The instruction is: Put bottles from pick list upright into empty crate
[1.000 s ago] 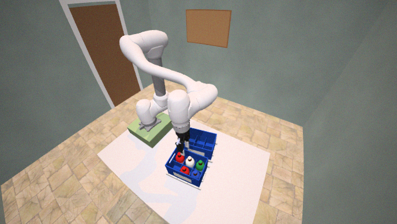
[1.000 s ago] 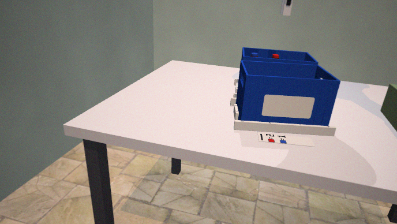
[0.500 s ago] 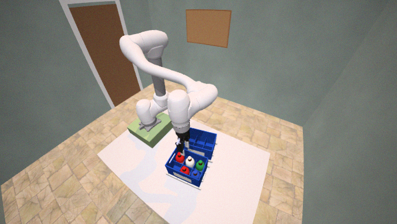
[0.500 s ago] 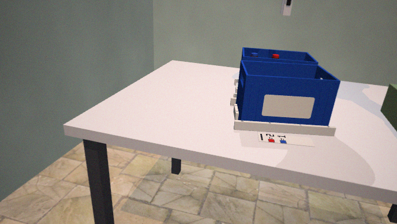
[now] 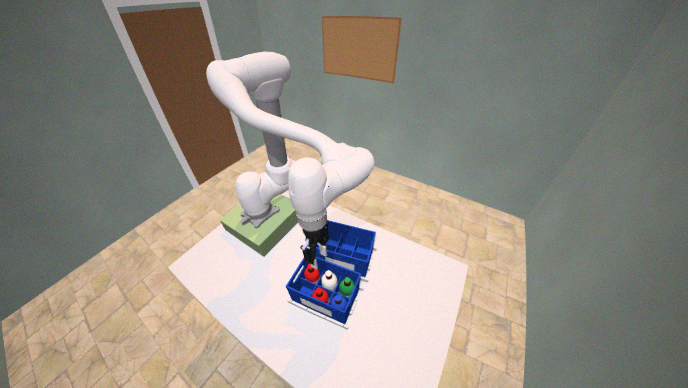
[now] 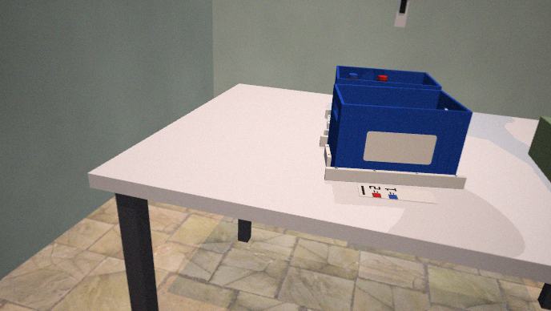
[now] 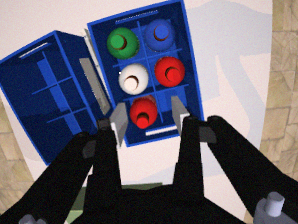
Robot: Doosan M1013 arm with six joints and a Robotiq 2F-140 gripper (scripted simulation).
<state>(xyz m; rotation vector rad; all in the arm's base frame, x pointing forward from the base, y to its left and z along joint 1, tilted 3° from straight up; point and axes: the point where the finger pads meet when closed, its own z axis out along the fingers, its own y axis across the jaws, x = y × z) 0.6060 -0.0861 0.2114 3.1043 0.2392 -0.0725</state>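
Pincer (image 7: 148, 121) hangs part-open and empty, straddling the nearest red-labelled bottle (image 7: 143, 112) in the bottle crate (image 7: 189, 63), since the pick list (image 6: 394, 192) wants reds

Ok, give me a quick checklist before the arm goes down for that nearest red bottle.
1. Gripper jaws open, holding nothing: ok.
2. Red bottle lined up between the jaws in the wrist view: ok.
3. Pick list asks for two red, one blue: ok.
4. Empty crate has free cells: ok.
5. All five bottles upright in the bottle crate: ok.
6. Clearance above the cap: cannot tell.
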